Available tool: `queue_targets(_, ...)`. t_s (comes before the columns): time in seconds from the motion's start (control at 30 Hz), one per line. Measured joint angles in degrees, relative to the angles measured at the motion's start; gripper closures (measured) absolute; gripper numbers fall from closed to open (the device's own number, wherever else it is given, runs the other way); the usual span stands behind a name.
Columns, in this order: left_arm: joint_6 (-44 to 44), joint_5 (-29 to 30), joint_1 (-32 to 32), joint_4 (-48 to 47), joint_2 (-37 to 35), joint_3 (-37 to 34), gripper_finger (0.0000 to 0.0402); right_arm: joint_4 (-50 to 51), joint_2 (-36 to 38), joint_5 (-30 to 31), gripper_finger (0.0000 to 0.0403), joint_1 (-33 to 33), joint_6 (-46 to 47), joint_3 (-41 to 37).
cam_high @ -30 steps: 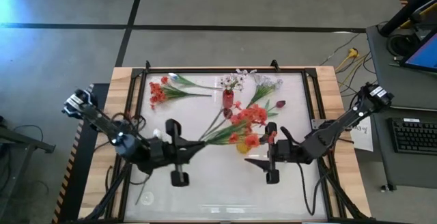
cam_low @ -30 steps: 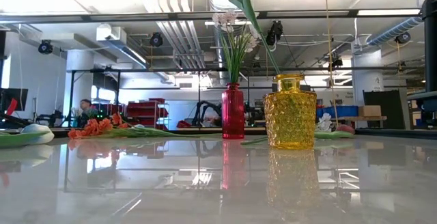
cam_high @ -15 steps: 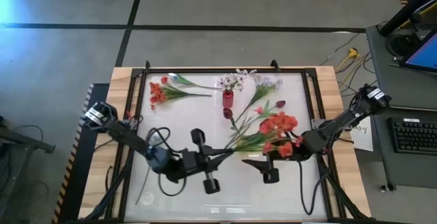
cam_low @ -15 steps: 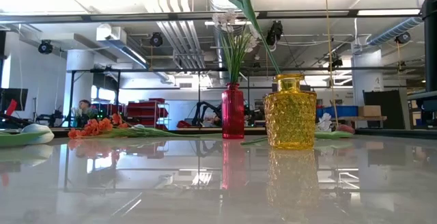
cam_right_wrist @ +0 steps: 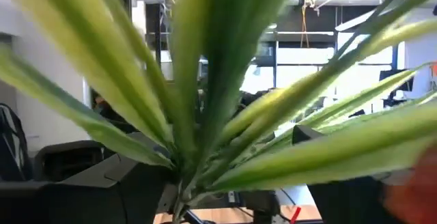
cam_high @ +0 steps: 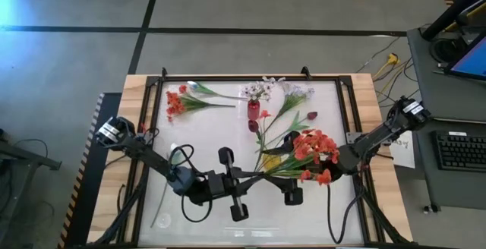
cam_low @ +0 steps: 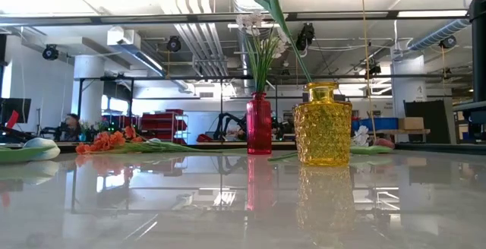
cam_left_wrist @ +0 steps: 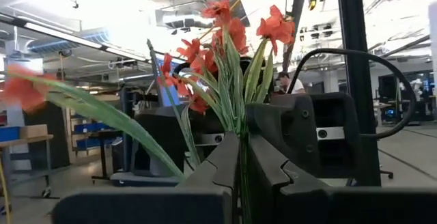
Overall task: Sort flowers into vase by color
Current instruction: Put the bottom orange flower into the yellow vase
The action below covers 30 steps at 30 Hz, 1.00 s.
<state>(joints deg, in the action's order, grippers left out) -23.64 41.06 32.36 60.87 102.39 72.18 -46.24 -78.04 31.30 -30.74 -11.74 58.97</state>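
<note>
A red-orange flower with long green leaves, its blossoms (cam_high: 313, 146) over my right arm, is held up over the table's middle. My left gripper (cam_high: 254, 175) is shut on its stem; in the left wrist view the blossoms (cam_left_wrist: 225, 29) rise past my left gripper (cam_left_wrist: 240, 177). My right gripper (cam_high: 279, 169) stands open around the leafy part (cam_right_wrist: 205, 80); I cannot tell if it touches. A yellow vase (cam_low: 323, 127) holds a dark red tulip's stem. A red vase (cam_low: 258, 124) holds white sprays. My left gripper pinches the flower's green stem (cam_left_wrist: 240, 145) near its lower end between its two fingers. The fingers come from the table's left, slanting a little upward, along the stem. The flower is lifted clear of the table, its blossoms pointing toward the right arm.
Another red-orange flower (cam_high: 176, 101) and a white tulip (cam_high: 194, 88) lie at the far left. White sprays (cam_high: 296, 91) and a dark red tulip (cam_high: 311, 116) lie at the far right. The yellow vase (cam_high: 269, 160) stands right under the held flower.
My left gripper has gone toward the table's right edge and slightly nearer, carrying the flower by its stem. The blossoms have moved from over the yellow vase to over my right arm, and the leaves now lie between the right gripper's fingers.
</note>
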Motion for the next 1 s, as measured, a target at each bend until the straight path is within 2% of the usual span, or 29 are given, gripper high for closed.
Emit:
queue_targets(0.1, 0.0, 1.6, 0.0, 0.0, 0.0, -0.2, 0.0402, 0.1, -0.2, 0.1, 0.0133, 0.0, -0.1, 0.4)
queue_targets(0.2, 0.1, 4.2, 0.0, -0.3, 0.0, -0.2, 0.0402, 0.3, -0.4, 0.2, 0.0169, 0.0, -0.3, 0.8)
queue_targets(0.47, -1.8, 6.2, 0.4, -0.5, -0.2, -0.1, 0.0402, 0.6, -0.4, 0.2, 0.0319, 0.0, -1.5, 0.6)
queue_targets(0.6, -2.8, 9.3, 1.1, -0.6, -0.5, 0.0, 0.0394, 1.0, -0.4, 0.2, 0.0381, -0.1, -2.6, 0.6)
queue_targets(0.7, -1.2, 9.5, 1.8, -3.4, -2.1, -0.3, 0.0369, 1.1, -0.4, 0.2, 0.0386, -0.1, -2.8, 0.5)
queue_targets(0.83, 4.4, 9.4, 2.2, -13.5, -4.8, -0.1, 0.0309, 1.7, -0.1, 0.3, 0.0385, -0.1, -2.9, 0.5)
queue_targets(1.0, 11.0, 9.4, 3.0, -28.3, -9.2, 0.2, 0.0236, 12.3, 4.1, 0.2, 0.0385, -0.1, 1.9, 0.5)
